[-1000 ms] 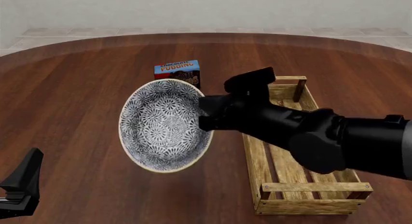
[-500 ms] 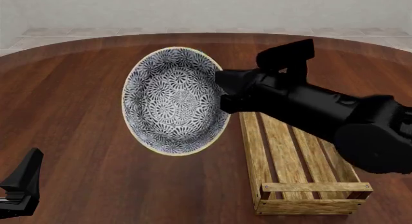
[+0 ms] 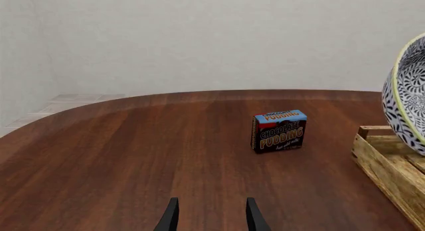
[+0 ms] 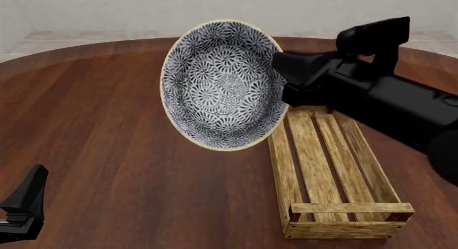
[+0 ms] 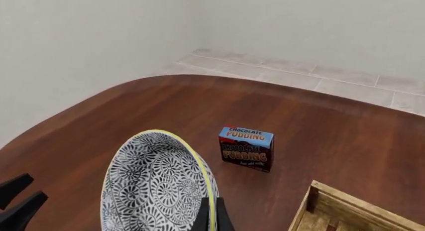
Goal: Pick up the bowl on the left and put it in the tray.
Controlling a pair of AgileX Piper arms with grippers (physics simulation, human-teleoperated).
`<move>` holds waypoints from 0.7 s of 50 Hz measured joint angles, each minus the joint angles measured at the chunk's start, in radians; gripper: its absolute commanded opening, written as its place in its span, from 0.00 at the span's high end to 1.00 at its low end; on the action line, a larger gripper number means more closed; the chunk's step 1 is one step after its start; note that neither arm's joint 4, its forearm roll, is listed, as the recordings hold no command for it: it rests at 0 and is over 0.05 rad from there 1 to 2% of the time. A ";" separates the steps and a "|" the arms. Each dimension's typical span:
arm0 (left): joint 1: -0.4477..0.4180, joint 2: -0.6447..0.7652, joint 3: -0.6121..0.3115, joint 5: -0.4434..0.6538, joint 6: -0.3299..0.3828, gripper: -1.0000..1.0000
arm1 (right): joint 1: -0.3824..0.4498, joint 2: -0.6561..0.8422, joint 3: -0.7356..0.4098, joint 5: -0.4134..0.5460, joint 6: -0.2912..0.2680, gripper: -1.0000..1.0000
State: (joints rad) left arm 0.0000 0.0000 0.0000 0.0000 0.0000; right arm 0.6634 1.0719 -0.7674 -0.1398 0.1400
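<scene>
Currently the bowl (image 4: 226,83) is held in the air by the right tool (image 4: 280,72), which is clenched on its rim — the bowl is tipped steeply on edge, its patterned inside turned toward the front camera. It is seen well above the table (image 4: 100,131), beside the far left corner of the tray (image 4: 333,168) and not inside it. In the right wrist view the yellowish rim (image 5: 199,171) is pinched between the fingertips (image 5: 202,216). A chocolate pudding box (image 3: 279,131) is stood upright on the table near the tray's far end, apart from it. The left tool (image 3: 211,216) is kept low at the near left of the table — its fingers are parted, with nothing between them.
</scene>
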 measured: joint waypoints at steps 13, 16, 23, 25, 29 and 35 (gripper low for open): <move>0.000 0.000 0.000 0.000 0.000 0.00 | -0.038 -0.014 0.012 -0.008 0.006 1.00; 0.000 0.000 0.000 0.000 0.000 0.00 | -0.046 -0.016 0.015 -0.011 0.012 1.00; 0.000 0.000 0.000 0.000 0.000 0.00 | -0.059 -0.020 0.024 -0.015 0.027 1.00; 0.000 0.000 0.000 0.000 0.000 0.00 | -0.062 -0.021 0.027 -0.016 0.031 1.00; 0.000 0.000 0.000 0.000 0.000 0.00 | -0.069 -0.024 0.032 -0.017 0.038 1.00; 0.000 0.000 0.000 0.000 0.000 0.00 | -0.087 -0.031 0.039 -0.021 0.052 1.00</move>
State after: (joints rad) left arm 0.0000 0.0000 0.0000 0.0000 0.0000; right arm 0.5764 1.0409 -0.7282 -0.1604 0.1920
